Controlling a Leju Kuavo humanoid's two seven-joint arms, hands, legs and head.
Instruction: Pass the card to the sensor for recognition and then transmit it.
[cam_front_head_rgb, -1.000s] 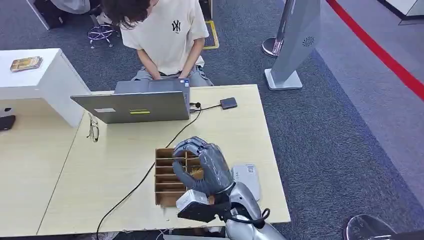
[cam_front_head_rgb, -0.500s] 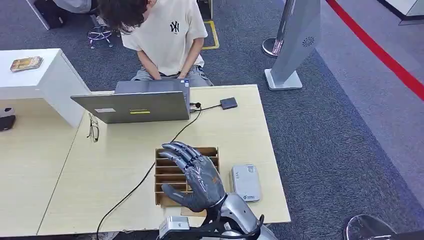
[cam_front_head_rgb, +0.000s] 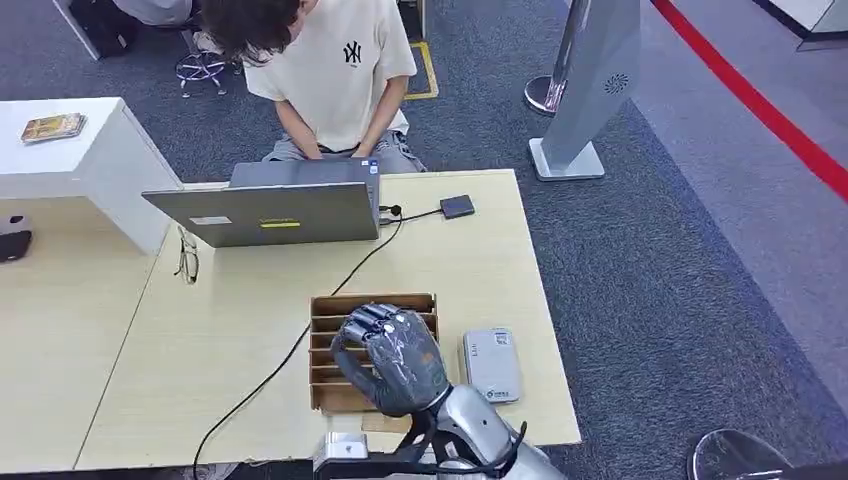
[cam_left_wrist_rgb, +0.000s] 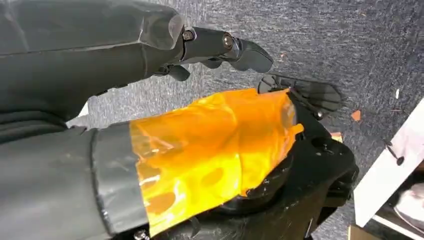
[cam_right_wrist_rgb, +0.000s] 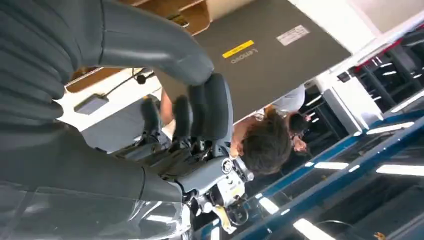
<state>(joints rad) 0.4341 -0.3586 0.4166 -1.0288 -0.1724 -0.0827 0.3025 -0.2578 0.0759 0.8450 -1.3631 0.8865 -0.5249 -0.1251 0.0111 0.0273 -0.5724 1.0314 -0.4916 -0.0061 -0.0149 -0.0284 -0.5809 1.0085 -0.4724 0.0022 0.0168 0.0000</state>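
the right hand (cam_front_head_rgb: 392, 358) is raised over the wooden slotted card box (cam_front_head_rgb: 345, 318) on the light wood table (cam_front_head_rgb: 470, 262), its fingers (cam_front_head_rgb: 372, 320) curled inward with the thumb bent across; whether a card sits inside that curl cannot be told, and no card can be picked out among the slots from here. in the right wrist view the same hand (cam_right_wrist_rgb: 165, 120) shows its fingers bent toward the thumb tip, clear of the palm. just beside the box at 3 o'clock lies the grey card reader (cam_front_head_rgb: 491, 364), flat on the table. at 12 o'clock from the box stands an open grey laptop (cam_front_head_rgb: 270, 210), with a person in a cream t-shirt (cam_front_head_rgb: 335, 70) seated behind it. a black cable (cam_front_head_rgb: 290, 350) runs past the box at 9 o'clock. in the left wrist view the left hand (cam_left_wrist_rgb: 150, 65) hangs over grey carpet, fingers extended and apart, holding nothing.
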